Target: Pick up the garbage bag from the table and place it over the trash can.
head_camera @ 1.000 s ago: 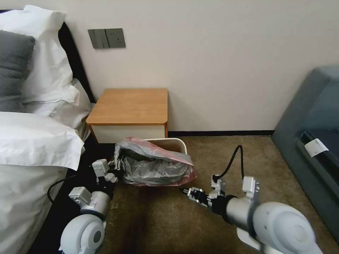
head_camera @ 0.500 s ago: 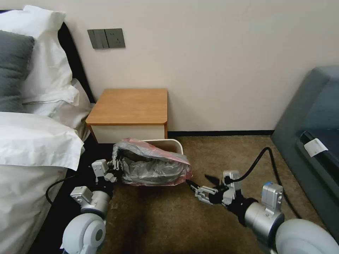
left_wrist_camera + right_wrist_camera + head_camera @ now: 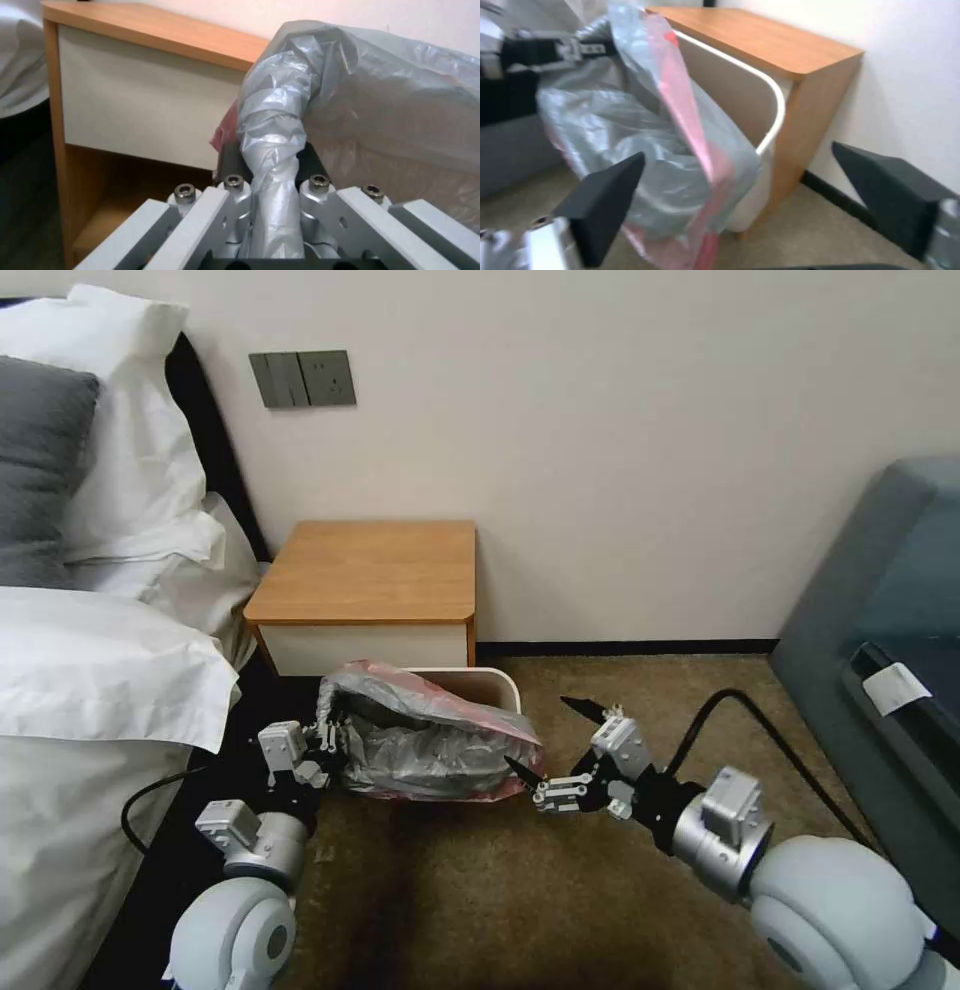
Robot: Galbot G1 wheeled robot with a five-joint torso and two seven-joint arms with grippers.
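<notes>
1. Head view gives me one garbage bag [image 3: 430, 740], one trash can [image 3: 495, 678], one nightstand [image 3: 370, 570] and two grippers.
2. The trash can stands on the carpet directly in front of the nightstand; the bag is draped over its near and left rim, while the far right corner of the rim is bare.
3. My left arm reaches forward low, at the can's left side. The left gripper [image 3: 272, 187] is clamped on a twisted rope of the bag's grey plastic.
4. My right arm angles in from the can's right. The right gripper [image 3: 560, 740] is spread wide just beside the bag's pink-tinted edge [image 3: 685, 108], holding nothing.
</notes>
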